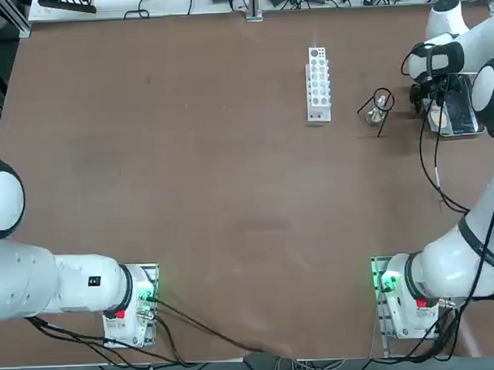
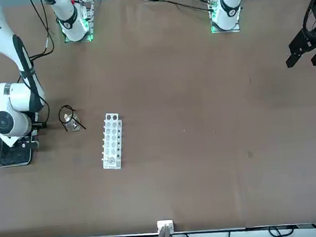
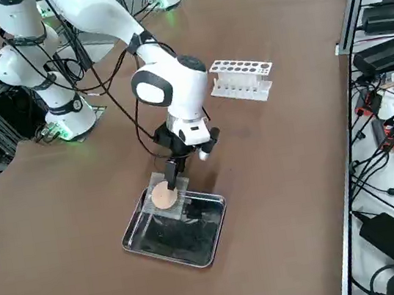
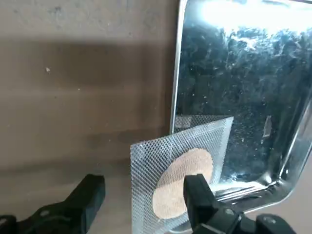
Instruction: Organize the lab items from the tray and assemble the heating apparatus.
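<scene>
The shiny metal tray [image 3: 197, 245] lies at the table's right edge, also in the wrist view [image 4: 234, 97]. A grey mesh square with a tan round centre [image 4: 180, 175] rests tilted over the tray's rim, partly on the table [image 3: 165, 195]. My right gripper [image 4: 146, 195] hangs open just above it. One finger [image 4: 90, 195] is over the table and the other [image 4: 200, 195] is in front of the tan centre. The black wire ring tripod [image 1: 382, 101] stands left of the tray, with the small clear burner [image 1: 378, 114] at its legs.
A white rack with rows of holes [image 1: 317, 83] stands left of the tripod, seen also from the side [image 3: 241, 78]. The arm's black cable [image 1: 429, 166] loops down beside the tray. The table's right edge runs close to the tray [image 1: 471, 127].
</scene>
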Robot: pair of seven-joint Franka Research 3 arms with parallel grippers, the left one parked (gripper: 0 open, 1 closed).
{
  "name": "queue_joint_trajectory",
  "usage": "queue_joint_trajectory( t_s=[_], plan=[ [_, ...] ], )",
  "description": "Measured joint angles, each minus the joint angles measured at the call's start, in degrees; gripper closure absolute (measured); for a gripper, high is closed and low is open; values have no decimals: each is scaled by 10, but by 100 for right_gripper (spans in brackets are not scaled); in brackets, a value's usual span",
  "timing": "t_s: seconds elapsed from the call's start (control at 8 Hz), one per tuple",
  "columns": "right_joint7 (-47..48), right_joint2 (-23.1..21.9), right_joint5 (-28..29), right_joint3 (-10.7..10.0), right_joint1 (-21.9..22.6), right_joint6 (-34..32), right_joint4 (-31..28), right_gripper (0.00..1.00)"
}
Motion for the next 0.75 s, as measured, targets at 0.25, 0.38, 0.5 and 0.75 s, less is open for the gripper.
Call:
queue_joint_trajectory(
  t_s=[0.25, 0.38, 0.5, 0.75],
  plan=[
    [0, 5, -7, 0, -3, 1, 0, 3],
    [0, 6, -9, 0, -6, 1, 0, 4],
    [-1, 6, -9, 0, -10, 1, 0, 5],
    [-2, 9, -10, 0, -14, 1, 0, 11]
  ],
)
